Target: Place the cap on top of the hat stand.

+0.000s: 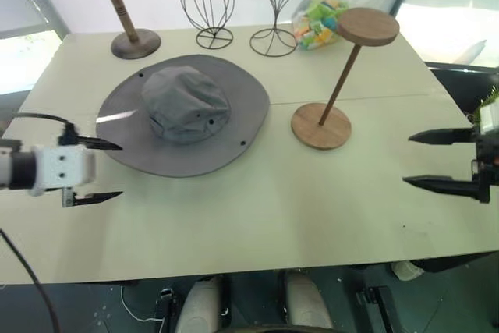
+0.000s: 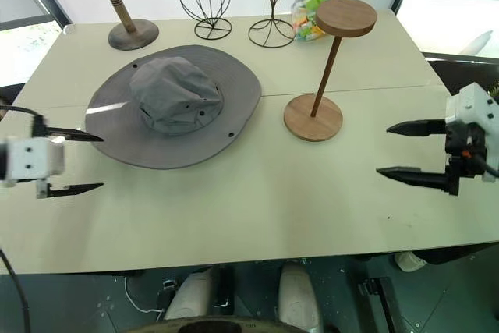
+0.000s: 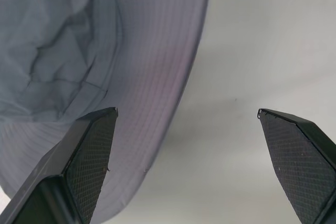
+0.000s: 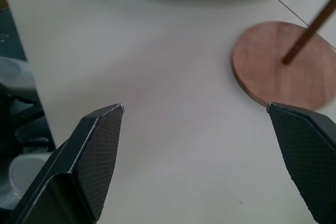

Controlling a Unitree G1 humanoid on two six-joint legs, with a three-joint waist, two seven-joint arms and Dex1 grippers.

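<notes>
The grey wide-brimmed cap (image 1: 185, 112) lies flat on the table (image 1: 257, 216), left of centre, crown up. To its right stands the light brown hat stand (image 1: 340, 76), its round disc top on a slanted rod above a round base (image 4: 283, 64). My left gripper (image 1: 104, 170) hovers open at the cap's left brim edge, nothing between its fingers; the brim (image 3: 152, 93) fills much of the left wrist view. My right gripper (image 1: 427, 161) is open near the table's right edge, pointing left toward the stand's base, a gap apart from it.
At the back of the table stand a darker wooden stand with a knob top (image 1: 121, 13), two black wire head frames (image 1: 209, 5) (image 1: 279, 5), and a clear bag of colourful pieces (image 1: 316, 21). The table's front edge lies nearer to me than both grippers.
</notes>
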